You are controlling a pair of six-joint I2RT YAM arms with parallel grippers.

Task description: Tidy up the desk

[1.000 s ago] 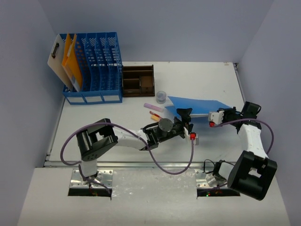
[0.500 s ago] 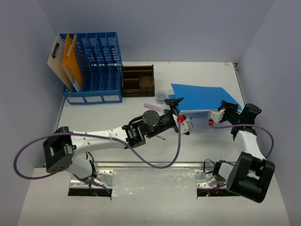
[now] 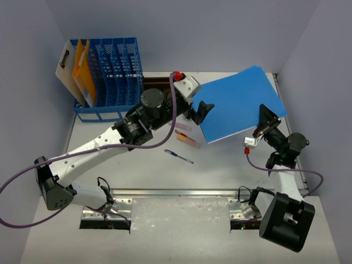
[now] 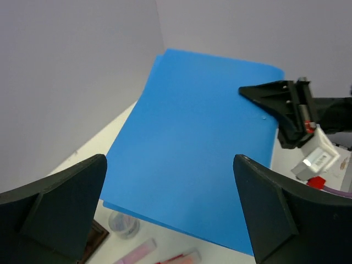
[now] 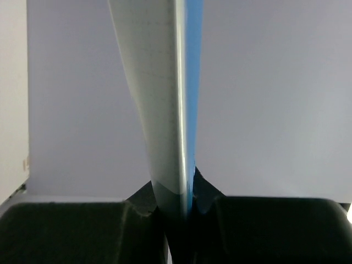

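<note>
1. Desk [image 3: 225, 159]: off-white top, lying below both grippers, with both of them up off it.
2. Blue folder [image 3: 242, 102]: lifted clear of the desk and tilted. One edge is in the right gripper and its face is straight ahead of the left gripper.
3. Blue file rack [image 3: 113, 77]: well off to the left of the left gripper. A clipboard [image 3: 66, 69] and an orange folder [image 3: 82, 66] stand in its leftmost slots.
4. Left gripper [image 4: 169, 165]: jaws spread wide with nothing held. It sits by the folder's left edge; can't tell whether it touches.
5. Right gripper [image 5: 181, 198]: clamped tight on the folder's edge.
6. Pink markers [image 3: 187, 140]: on the desk beneath the left gripper.
7. Blue pen [image 3: 179, 157]: on the desk, nearer the arm bases than the left gripper.
8. Clear cup [image 4: 122, 223]: under the folder's low edge, below the left gripper.
</note>
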